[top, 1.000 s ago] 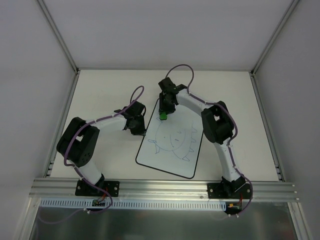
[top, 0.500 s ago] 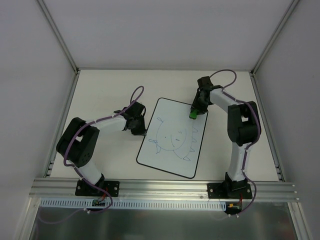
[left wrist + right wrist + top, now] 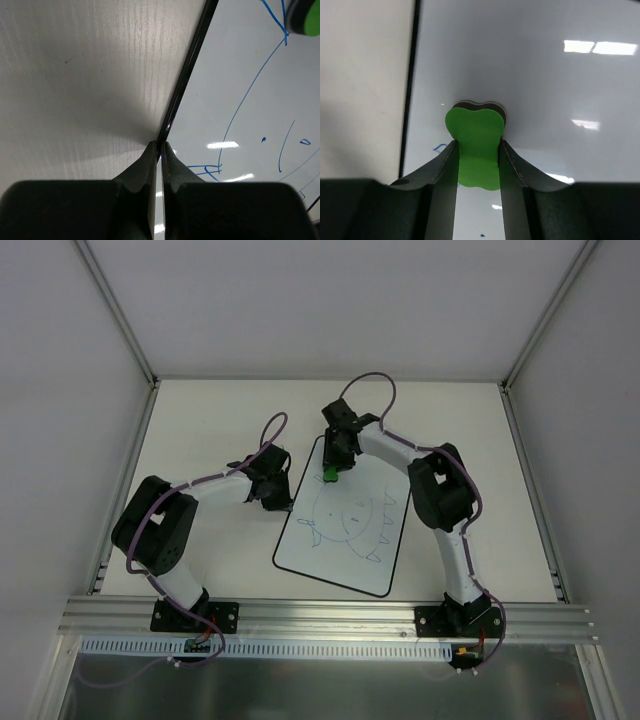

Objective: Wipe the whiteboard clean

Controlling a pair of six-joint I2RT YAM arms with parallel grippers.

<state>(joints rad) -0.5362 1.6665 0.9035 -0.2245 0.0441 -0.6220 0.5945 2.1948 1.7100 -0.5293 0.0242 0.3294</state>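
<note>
My right fingers (image 3: 451, 165) clamp the green eraser (image 3: 476, 145) on the whiteboard (image 3: 340, 565), far-left corner. Left fingers (image 3: 152, 160) closed, tips at its left edge. Board flat mid-tabletop (image 3: 210, 430). Far strip looks clean, blue doodle (image 3: 350, 515) mostly left.

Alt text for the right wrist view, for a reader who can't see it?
The right hand grips a green eraser, its tip on the whiteboard close to the board's black edge. A small blue mark shows beside the eraser, and the table lies beyond the edge.

On whiteboard (image 3: 345, 540), far-left corner: eraser (image 3: 327, 476)
</note>
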